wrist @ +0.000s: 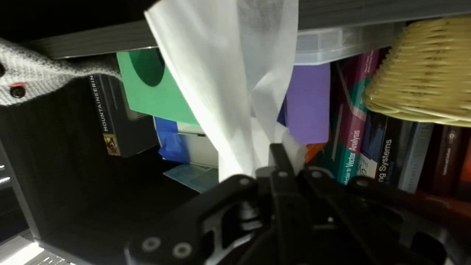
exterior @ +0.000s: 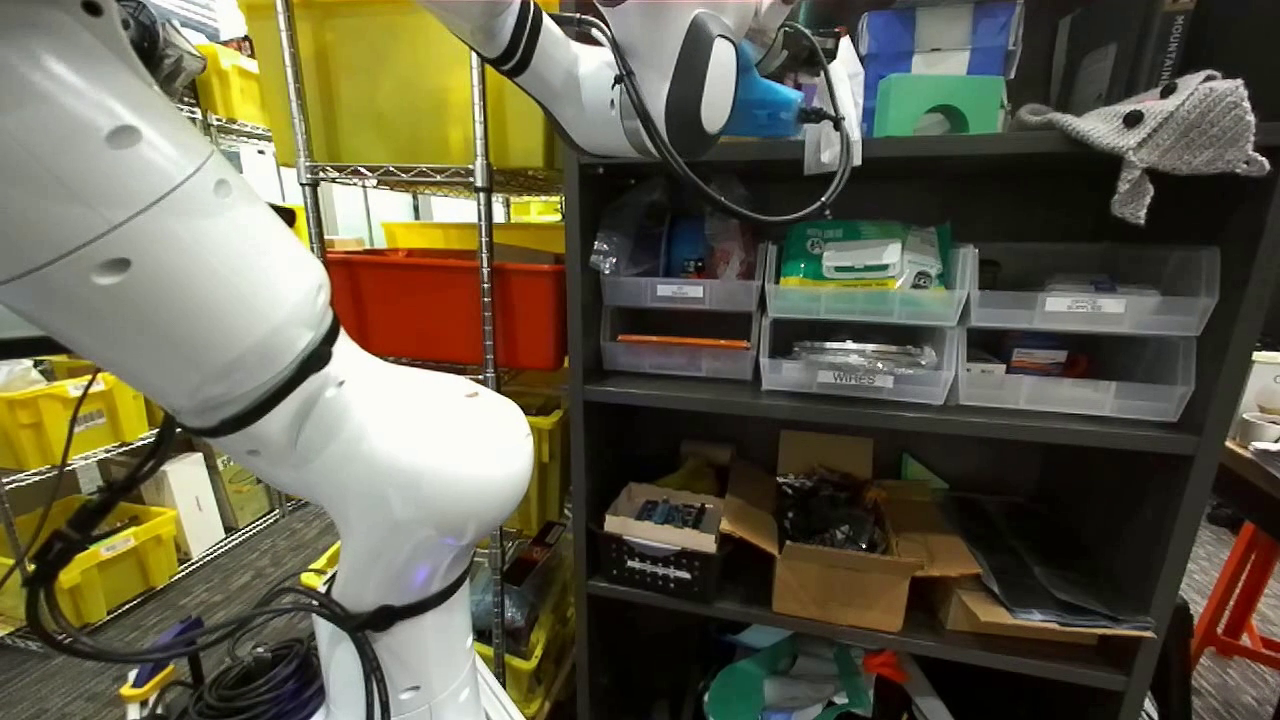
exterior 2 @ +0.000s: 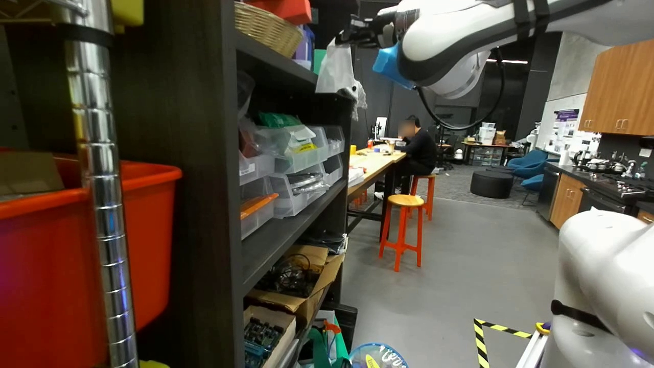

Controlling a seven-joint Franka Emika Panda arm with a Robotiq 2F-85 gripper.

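A thin white cloth or tissue [wrist: 228,81] is pinched in my gripper [wrist: 286,162], whose fingers are together on its end. The wrist picture stands upside down, so the sheet runs toward its top edge. In an exterior view the white sheet [exterior 2: 334,69] hangs below the gripper [exterior 2: 341,39], in front of the top shelf. Behind it in the wrist view are a green block [wrist: 162,94] with a round cut-out and a purple box [wrist: 308,103]. In an exterior view the sheet [exterior: 848,95] hangs beside the blue part of the wrist [exterior: 765,95], which largely hides the gripper.
A wicker basket [wrist: 423,73] and upright books [wrist: 353,158] stand on the top shelf. A grey knitted toy [exterior: 1180,125] droops over the shelf edge [exterior: 960,148]. Labelled clear bins [exterior: 860,355] and an open cardboard box [exterior: 840,590] sit below. A seated person [exterior 2: 421,151] is farther off.
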